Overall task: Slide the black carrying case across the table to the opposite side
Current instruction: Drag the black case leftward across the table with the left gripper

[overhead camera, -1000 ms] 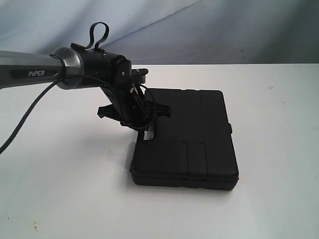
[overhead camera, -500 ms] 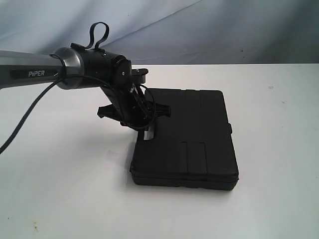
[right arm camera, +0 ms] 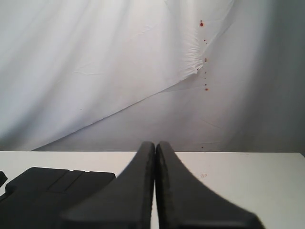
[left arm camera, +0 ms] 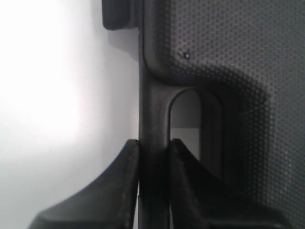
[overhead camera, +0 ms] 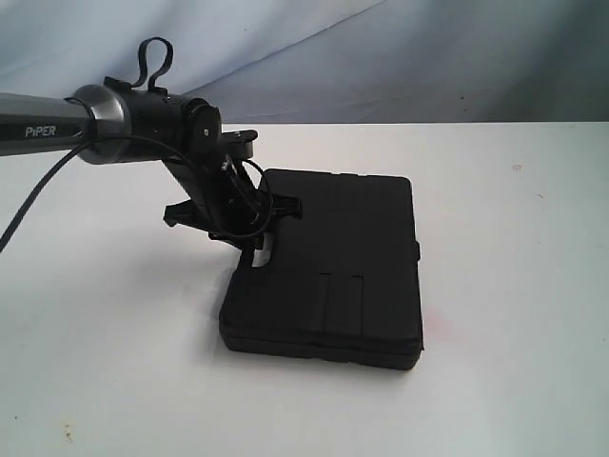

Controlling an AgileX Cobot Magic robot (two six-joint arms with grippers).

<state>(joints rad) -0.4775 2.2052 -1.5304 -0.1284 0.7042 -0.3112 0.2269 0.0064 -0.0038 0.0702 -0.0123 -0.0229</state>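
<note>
your left gripper (left arm camera: 153, 144) is clamped on the handle (left arm camera: 153, 102) of the flat matte black plastic case (overhead camera: 347, 243), right gripper (right arm camera: 155, 145) pinched closed, empty.

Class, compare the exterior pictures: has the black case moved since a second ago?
Yes. The case has slid left in the exterior view, widening its gap from the fixed speck on the table.
</note>
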